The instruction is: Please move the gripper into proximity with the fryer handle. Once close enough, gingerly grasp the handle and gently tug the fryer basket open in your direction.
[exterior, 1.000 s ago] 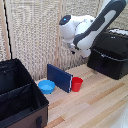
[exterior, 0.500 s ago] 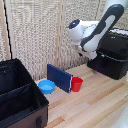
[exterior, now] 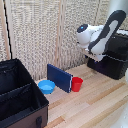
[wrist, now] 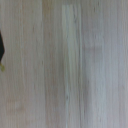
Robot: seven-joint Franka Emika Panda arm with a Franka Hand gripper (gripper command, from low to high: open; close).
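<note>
At the right edge of the exterior view sits the black boxy fryer (exterior: 112, 62), partly behind the white arm (exterior: 102, 37); the fryer basket (exterior: 109, 67) would be its lower front, and the fryer handle is not clearly made out at this size, so I cannot place it exactly. The gripper (exterior: 89, 50) appears to sit below the arm's rounded head, right of centre, close to the fryer's near corner; whether its jaws are apart or together I cannot tell. The wrist view shows only pale wood planks (wrist: 70, 65) and a dark sliver at one edge. As a judgement, the handle is stiff, smooth plastic, likely a little slippery, best pinched across its narrow middle; the drawer should slide with mild resistance, while a hard tug could drag the light fryer. Counted: one fryer, one arm, one blue bowl (exterior: 46, 87), one red cup (exterior: 77, 84), one dark blue panel (exterior: 59, 77), one black compartmented case (exterior: 20, 97).
</note>
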